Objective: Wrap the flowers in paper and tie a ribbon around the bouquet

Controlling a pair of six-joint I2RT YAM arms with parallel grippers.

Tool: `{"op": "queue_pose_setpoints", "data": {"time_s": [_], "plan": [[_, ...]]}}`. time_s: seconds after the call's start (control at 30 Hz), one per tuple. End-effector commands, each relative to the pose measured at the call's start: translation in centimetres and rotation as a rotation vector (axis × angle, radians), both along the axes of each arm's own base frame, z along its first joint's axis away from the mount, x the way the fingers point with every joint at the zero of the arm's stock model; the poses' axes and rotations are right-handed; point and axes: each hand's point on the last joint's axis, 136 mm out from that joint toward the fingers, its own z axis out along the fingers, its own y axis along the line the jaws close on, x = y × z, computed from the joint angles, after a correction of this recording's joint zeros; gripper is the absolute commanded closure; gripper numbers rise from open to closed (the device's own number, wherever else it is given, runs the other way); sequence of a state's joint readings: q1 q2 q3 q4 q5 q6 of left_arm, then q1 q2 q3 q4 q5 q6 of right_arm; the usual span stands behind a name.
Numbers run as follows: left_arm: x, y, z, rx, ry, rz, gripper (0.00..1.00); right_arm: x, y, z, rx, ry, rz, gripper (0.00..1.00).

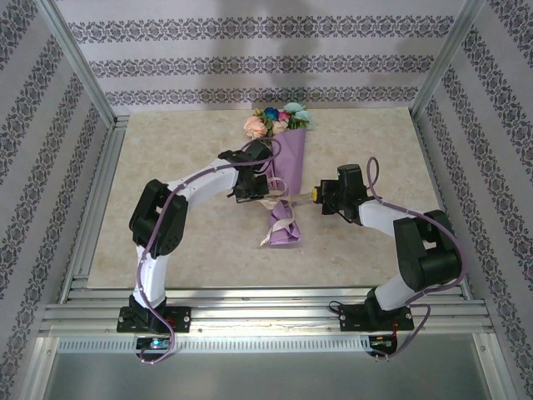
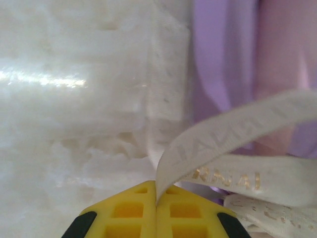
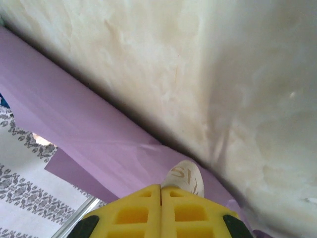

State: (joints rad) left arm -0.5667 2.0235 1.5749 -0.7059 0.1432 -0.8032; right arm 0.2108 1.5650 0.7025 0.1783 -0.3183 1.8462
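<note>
Flowers (image 1: 275,122) of the artificial sort, pink, peach, blue and teal with green leaves, stick out of the wide end of a cone of thin lilac wrapping paper (image 1: 289,158). Together they make the bouquet (image 1: 286,179), which lies flat on the pale marbled table (image 1: 166,142). The flowers point toward the far patterned wall (image 1: 250,50), and the narrow, crumpled end of the cone points back toward the arm bases. A narrow cream ribbon (image 1: 277,202), floppy and printed with gold letters, crosses the cone at its waist, below the middle.

The left tool (image 1: 255,195) sits just beside the bouquet on its left. In its wrist camera the two yellow fingers are pressed flat together, with a strand of the ribbon pinched between the tips. The strand rises from the seam and arches off to the right across the paper, with more loops of ribbon lying under it.

The right tool (image 1: 308,196) is on the opposite side, a short way off the cone. Its yellow fingers are likewise closed, and a short cream end of the ribbon pokes out from between their tips. That end is held up in the air, with the lilac paper and the table beyond.
</note>
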Motion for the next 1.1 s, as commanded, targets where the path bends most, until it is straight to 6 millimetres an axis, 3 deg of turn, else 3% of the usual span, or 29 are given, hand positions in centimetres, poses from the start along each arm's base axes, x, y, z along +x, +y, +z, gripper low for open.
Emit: {"op": "queue_pose_setpoints", "data": {"time_s": [0.0, 0.5, 1.07], "plan": [[0.7, 0.1, 1.4, -0.127, -0.011, 0.11, 1.0, 0.6, -1.5, 0.2, -0.038, -0.058, -0.03, 1.0], [0.4, 2.3, -0.2, -0.208, 0.052, 0.259, 1.0, 0.6, -5.1, -1.4, -0.092, -0.04, -0.073, 1.0], [0.1, 4.1, -0.6, -0.208, 0.082, 0.319, 1.0, -0.1, -9.2, -3.1, -0.139, 0.004, -0.151, 1.0]]}}
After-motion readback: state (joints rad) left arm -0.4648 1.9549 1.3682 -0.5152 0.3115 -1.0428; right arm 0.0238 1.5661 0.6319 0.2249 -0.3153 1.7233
